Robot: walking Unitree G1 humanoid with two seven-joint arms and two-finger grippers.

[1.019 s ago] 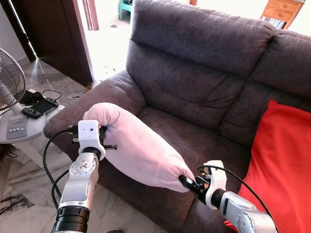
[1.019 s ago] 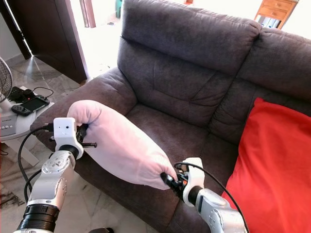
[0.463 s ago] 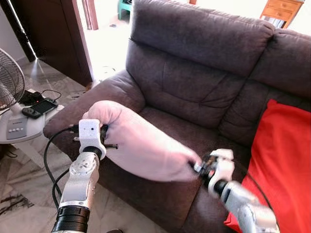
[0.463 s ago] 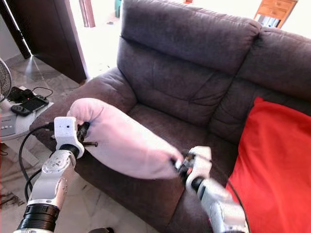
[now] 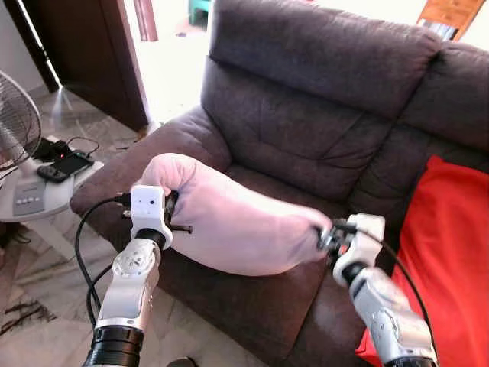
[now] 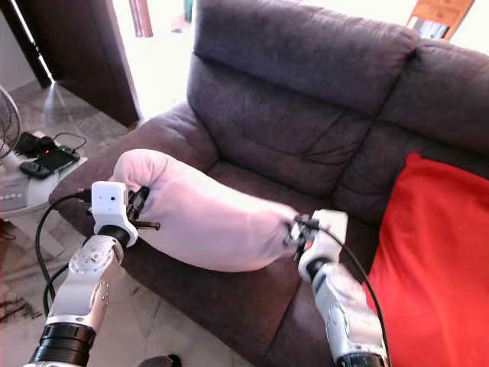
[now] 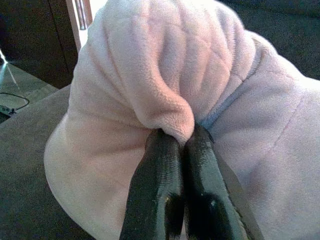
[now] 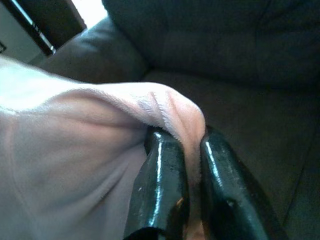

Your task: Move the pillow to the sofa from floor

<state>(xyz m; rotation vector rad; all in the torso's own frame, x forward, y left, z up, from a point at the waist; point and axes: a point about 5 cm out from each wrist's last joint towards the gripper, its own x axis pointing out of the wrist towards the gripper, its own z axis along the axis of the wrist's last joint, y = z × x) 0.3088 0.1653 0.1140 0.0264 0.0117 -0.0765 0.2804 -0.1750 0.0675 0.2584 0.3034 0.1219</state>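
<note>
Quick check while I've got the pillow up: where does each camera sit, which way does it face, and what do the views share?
Left eye view: on the head, looking down at the pink pillow above the sofa seat; both arms show.
Right eye view: same head camera, same scene, red cushion on the robot's right.
Left wrist view: along the left gripper, pinching a pillow fold.
Right wrist view: along the right gripper, pinching the opposite corner.
Shared: every view shows the pillow and sofa.
</note>
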